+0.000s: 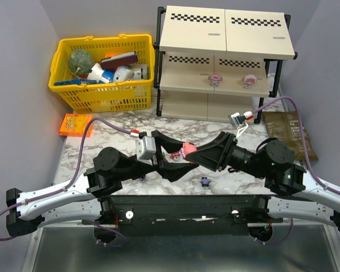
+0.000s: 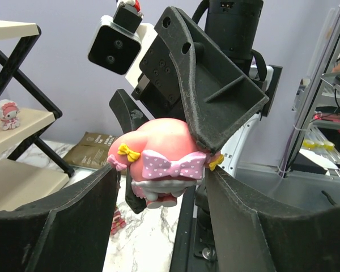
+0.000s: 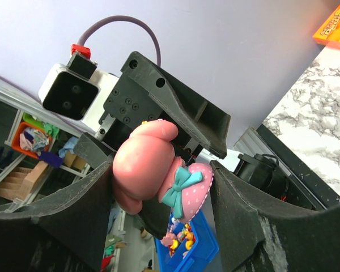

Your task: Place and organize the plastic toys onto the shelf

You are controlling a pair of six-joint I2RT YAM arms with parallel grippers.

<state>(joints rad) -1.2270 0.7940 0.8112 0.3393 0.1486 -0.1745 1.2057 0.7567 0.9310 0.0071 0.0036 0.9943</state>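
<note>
The pink toy (image 2: 158,161) hangs in the air between the two arms, over the near part of the desk (image 1: 175,126) and well apart from the shelf (image 1: 226,34).

The right gripper (image 3: 161,170) holds it. In the left wrist view one of that gripper's fingers (image 2: 215,85) bears down on the toy's upper right side, and the other shows behind its left side. The left gripper (image 2: 162,175) stands at a middling width, with its fingers (image 2: 62,221) flanking the toy. The tips sit close against both sides, but I cannot tell whether they are clamped on it.

In the left wrist view the toy stands head up, with its back to the camera. The rounded pink head is on top, a polka-dot bow runs across the middle, and the white skirt and feet are below. Its wider span runs side to side, from one left finger to the other. In the right wrist view it is tilted, with the pink head toward the left finger and the dotted part with a teal bow toward the right finger.

Two small toys (image 1: 216,79) (image 1: 250,80) stand apart on the shelf's middle board. A dark toy (image 1: 204,182) lies on the desk near its front edge, below the grippers in the top view. A yellow basket (image 1: 105,97) sits just left of the shelf.
</note>
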